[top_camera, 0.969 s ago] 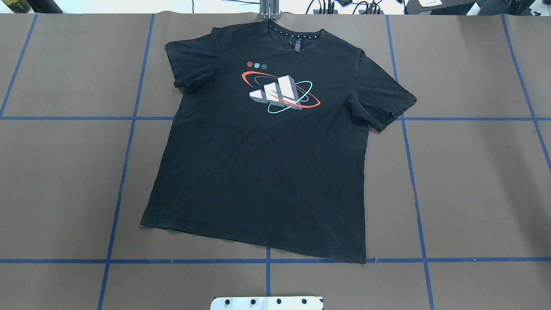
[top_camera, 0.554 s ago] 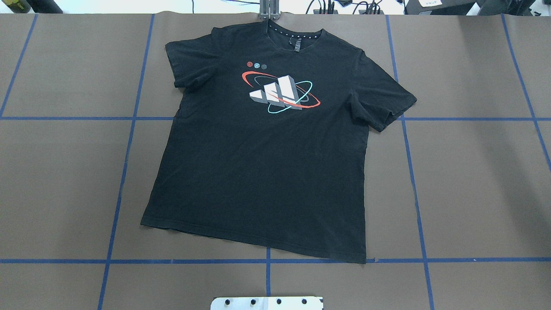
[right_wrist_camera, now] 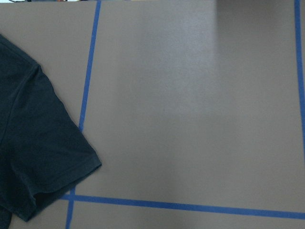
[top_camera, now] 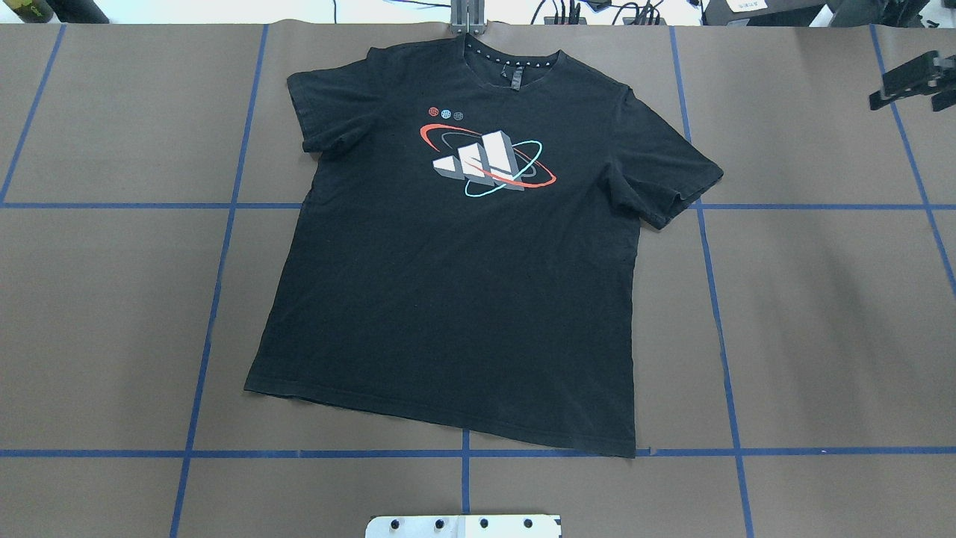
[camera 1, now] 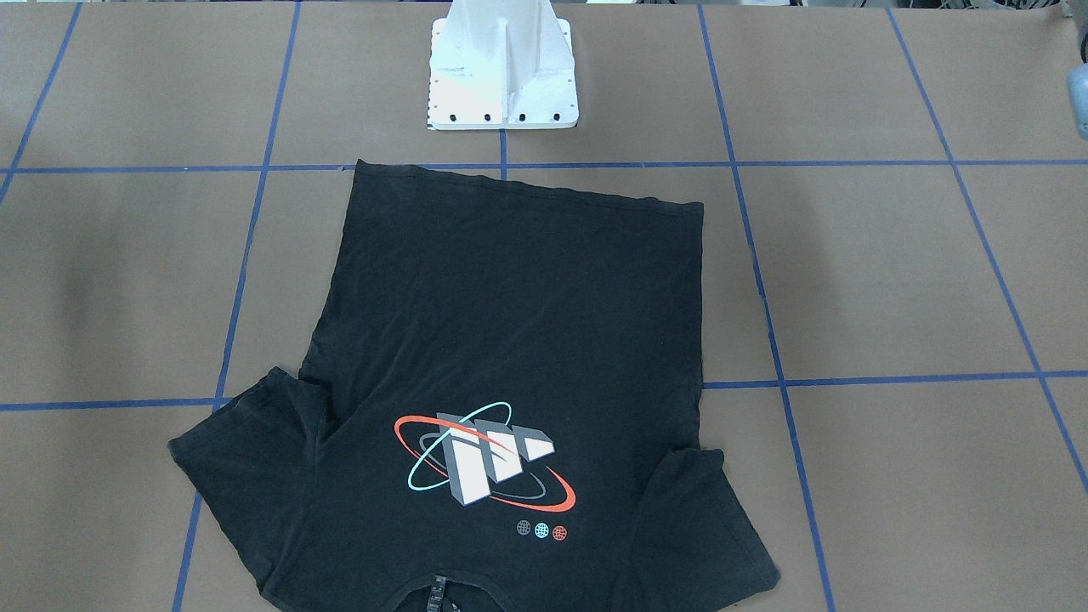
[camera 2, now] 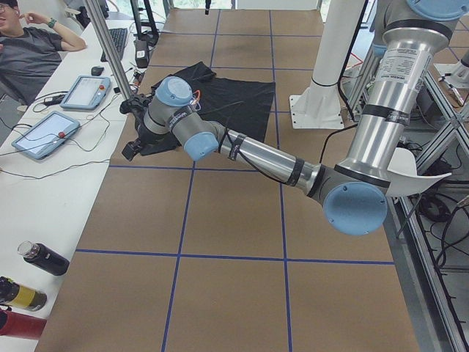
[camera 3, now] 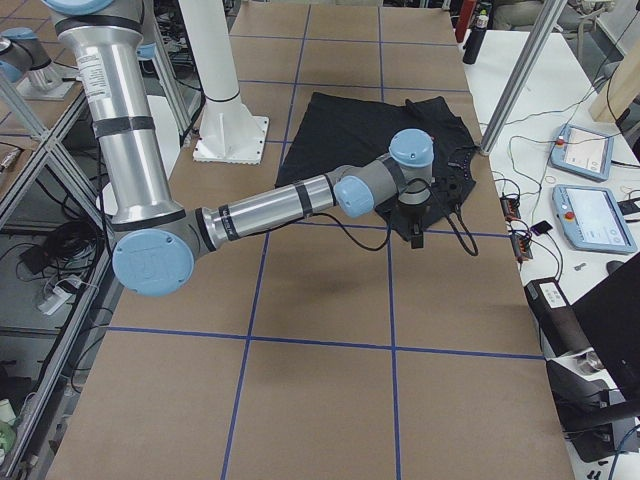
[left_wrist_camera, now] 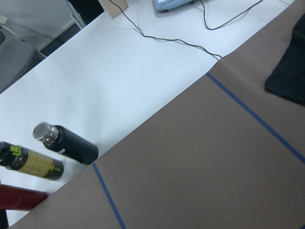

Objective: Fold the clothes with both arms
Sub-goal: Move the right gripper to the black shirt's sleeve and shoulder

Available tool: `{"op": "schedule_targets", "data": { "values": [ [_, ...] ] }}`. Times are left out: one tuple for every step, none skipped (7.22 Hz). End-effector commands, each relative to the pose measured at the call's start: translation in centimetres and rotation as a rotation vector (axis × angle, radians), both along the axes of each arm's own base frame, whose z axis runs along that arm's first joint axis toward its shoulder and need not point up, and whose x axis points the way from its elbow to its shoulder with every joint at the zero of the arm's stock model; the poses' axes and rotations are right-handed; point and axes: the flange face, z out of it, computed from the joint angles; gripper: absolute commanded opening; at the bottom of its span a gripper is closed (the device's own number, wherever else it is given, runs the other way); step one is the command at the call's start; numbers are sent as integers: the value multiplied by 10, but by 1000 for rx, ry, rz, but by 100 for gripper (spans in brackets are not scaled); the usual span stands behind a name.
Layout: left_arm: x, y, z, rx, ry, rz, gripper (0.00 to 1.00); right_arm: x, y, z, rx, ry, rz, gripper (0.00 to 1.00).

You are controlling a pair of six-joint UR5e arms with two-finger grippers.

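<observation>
The black T-shirt [top_camera: 463,299] is lying flat and face up in the middle of the bench [top_camera: 821,314]. Its collar is at the edge far from the robot and its hem is toward the white pedestal [camera 1: 501,68]. The whole thing sits a bit skew to the blue tape lines [top_camera: 220,254]. Both short sleeves are spread out, and the red, teal and white chest graphic [top_camera: 485,161] is fully on show. Both tools are apart from it.

The left arm [camera 2: 264,158] is reaching way out. Its upper link rises steeply from the elbow, and the forearm runs low and close to level toward the operators' side. The wrist is folded over so the left tool [camera 2: 130,152] hangs down, off to the shirt's side. It only shows from the side camera, and its fingers are spread. Its wrist camera looks at brown bench paper, a sliver of shirt at the right edge, and a white desk [left_wrist_camera: 119,71] beyond. A black flask [left_wrist_camera: 66,144] and a yellow-labelled bottle [left_wrist_camera: 35,164] are standing on that desk.

The right arm [camera 3: 270,210] is in pretty much the mirror pose on the other side, with the elbow low, the forearm stretched out and the wrist bent over. The right tool [camera 3: 415,235] points down. From overhead only part of it pokes in at the right edge near the far corner, well apart from the shirt. Its fingers are spread too. Its wrist camera catches the tip of a sleeve at the left, with brown paper and tape across the rest.
</observation>
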Motion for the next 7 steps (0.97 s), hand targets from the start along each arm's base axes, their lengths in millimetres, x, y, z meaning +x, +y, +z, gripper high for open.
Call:
{"op": "schedule_targets", "data": {
  "values": [
    [25,2,1,-1,25,25,100,-105,-23,3,-3,-70,98,99],
    [26,1,3,-4,24,27,100,-157,-24,8,2,-77,150,98],
    [26,2,1,-1,25,27,100,-195,-26,15,23,-82,189,97],
    [26,2,3,-3,25,27,100,-211,-28,29,30,-90,182,94],
    [26,3,3,-3,25,27,100,-215,-29,41,34,-79,187,85],
    [26,3,4,-4,24,27,100,-223,-27,50,34,-55,195,81],
    [26,3,5,-6,24,27,100,-231,-23,54,36,-44,192,79]
  ]
}}
